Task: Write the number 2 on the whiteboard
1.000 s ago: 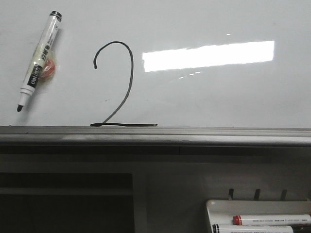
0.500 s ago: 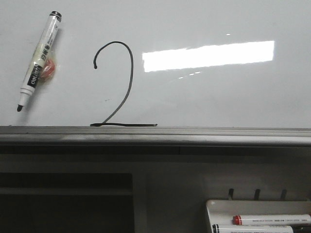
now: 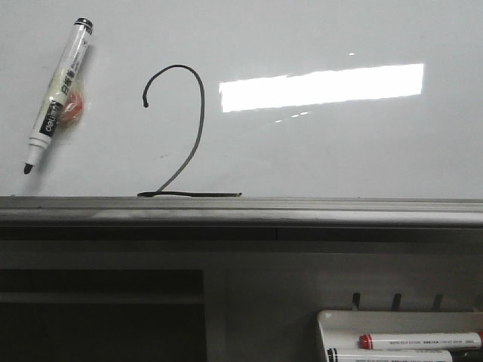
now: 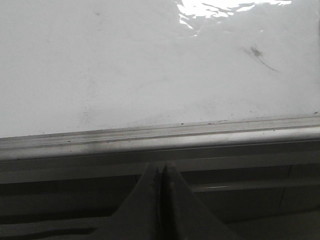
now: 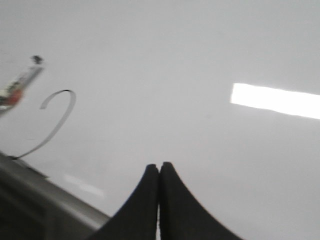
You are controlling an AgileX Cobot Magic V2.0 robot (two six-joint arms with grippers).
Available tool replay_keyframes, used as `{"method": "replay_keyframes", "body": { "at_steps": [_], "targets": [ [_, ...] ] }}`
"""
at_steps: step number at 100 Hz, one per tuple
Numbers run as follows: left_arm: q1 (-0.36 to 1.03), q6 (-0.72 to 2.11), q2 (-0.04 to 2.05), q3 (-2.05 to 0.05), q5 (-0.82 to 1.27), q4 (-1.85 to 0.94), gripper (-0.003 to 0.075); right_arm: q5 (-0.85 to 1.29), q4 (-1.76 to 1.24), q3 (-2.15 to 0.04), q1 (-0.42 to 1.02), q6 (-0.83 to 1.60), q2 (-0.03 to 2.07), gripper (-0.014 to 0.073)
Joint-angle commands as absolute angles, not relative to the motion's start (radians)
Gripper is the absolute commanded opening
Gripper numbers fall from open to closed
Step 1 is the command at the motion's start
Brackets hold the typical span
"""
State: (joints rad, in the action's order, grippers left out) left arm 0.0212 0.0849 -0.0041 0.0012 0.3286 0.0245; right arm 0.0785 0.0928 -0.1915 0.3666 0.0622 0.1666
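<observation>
Nothing on the whiteboard (image 3: pixel 339 151) has changed in the last second, the finished number 2 (image 3: pixel 181 136) sits just above the ledge (image 3: pixel 302 211), and both the left claw (image 4: pixel 161 175) and right claw (image 5: pixel 159 172) are clenched empty, so the writing looks complete.

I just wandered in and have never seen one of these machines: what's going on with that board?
A black number 2 is already drawn on the whiteboard, its base stroke just above the grey ledge. A marker sits against the board to its left, held by no gripper. The left gripper and right gripper are both shut and empty, so nothing is being handled now.
</observation>
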Motion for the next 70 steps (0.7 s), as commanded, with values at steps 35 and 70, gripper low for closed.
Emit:
{"method": "replay_keyframes", "body": {
  "at_steps": [35, 70],
  "targets": [
    [0.017, 0.075, -0.031, 0.012, 0.269, 0.026, -0.002, 0.007, 0.086, -0.015, -0.068, 0.057, 0.044, -0.0051],
    [0.017, 0.075, -0.031, 0.012, 0.262, 0.026, -0.002, 0.315, 0.0, 0.037, -0.075, 0.06, -0.029, -0.0051]
  ]
}}
